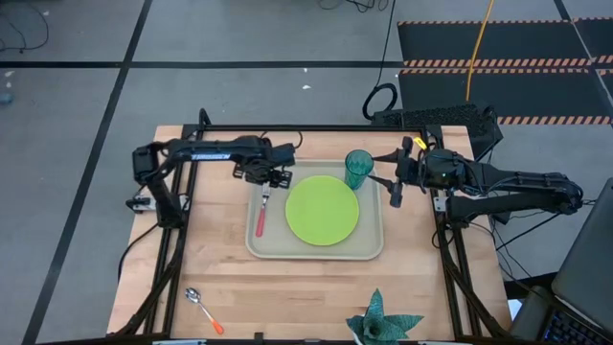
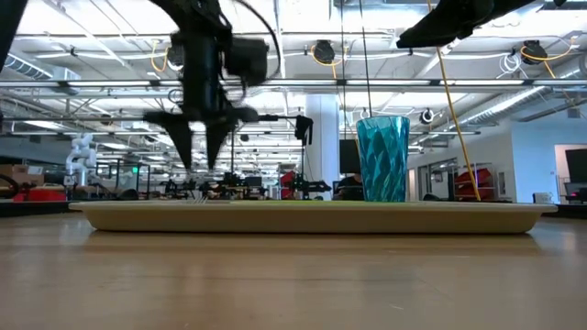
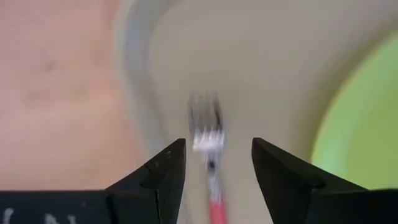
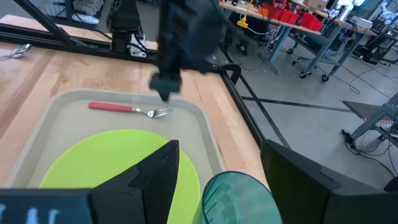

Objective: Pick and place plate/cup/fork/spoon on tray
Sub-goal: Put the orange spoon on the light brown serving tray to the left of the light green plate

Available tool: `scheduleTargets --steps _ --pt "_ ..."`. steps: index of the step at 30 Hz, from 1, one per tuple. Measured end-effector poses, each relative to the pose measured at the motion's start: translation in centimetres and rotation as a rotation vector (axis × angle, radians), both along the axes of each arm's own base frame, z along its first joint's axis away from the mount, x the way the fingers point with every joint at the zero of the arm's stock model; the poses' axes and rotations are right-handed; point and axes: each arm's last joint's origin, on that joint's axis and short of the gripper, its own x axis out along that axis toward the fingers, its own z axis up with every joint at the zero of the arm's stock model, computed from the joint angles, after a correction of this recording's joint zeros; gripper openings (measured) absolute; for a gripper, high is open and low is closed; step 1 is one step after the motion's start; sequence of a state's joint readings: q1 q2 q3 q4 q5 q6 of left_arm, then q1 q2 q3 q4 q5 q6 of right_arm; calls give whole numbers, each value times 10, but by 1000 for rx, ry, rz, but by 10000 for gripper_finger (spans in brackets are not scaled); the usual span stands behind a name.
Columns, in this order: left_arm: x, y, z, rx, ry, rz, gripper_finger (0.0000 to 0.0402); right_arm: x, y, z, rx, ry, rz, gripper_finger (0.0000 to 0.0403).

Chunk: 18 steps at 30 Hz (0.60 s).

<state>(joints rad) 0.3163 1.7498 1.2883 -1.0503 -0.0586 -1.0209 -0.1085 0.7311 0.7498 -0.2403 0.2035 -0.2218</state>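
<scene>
The beige tray (image 1: 372, 247) lies mid-table. On it the lime-green plate (image 1: 322, 210) lies flat, the teal cup (image 1: 358, 169) stands upright at the far right corner, and the red-handled fork (image 1: 261, 215) lies along the left side with its tines toward the far edge. The orange-handled spoon (image 1: 204, 309) lies on the table near the front left. My left gripper (image 1: 273, 178) hangs open just above the fork's tines (image 3: 207, 127), clear of the tray in the low view (image 2: 197, 151). My right gripper (image 1: 395, 189) is open and empty to the right of the cup (image 4: 239, 196).
A spiky teal leafy object (image 1: 383, 326) sits at the table's front edge, right of centre. The black frame rails (image 1: 287, 127) run along the table's far edge and sides. Bare wood (image 1: 287, 287) lies between the tray and the front edge.
</scene>
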Motion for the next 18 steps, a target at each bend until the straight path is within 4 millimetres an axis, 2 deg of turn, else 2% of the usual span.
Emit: scheduleTargets --steps 4,8,14,18 --pt "-1 -30 21 -9 -39 -12 186 -1 0 -1 2 14 -1 219" --pt "-1 -77 29 -70 -45 -70 186 -1 0 -3 4 36 -1 219" --pt "-11 -155 30 -130 16 -64 186 -1 0 -3 24 27 -7 219" --pt "-23 -199 30 -127 11 37 186 -1 0 -1 25 8 -8 219"
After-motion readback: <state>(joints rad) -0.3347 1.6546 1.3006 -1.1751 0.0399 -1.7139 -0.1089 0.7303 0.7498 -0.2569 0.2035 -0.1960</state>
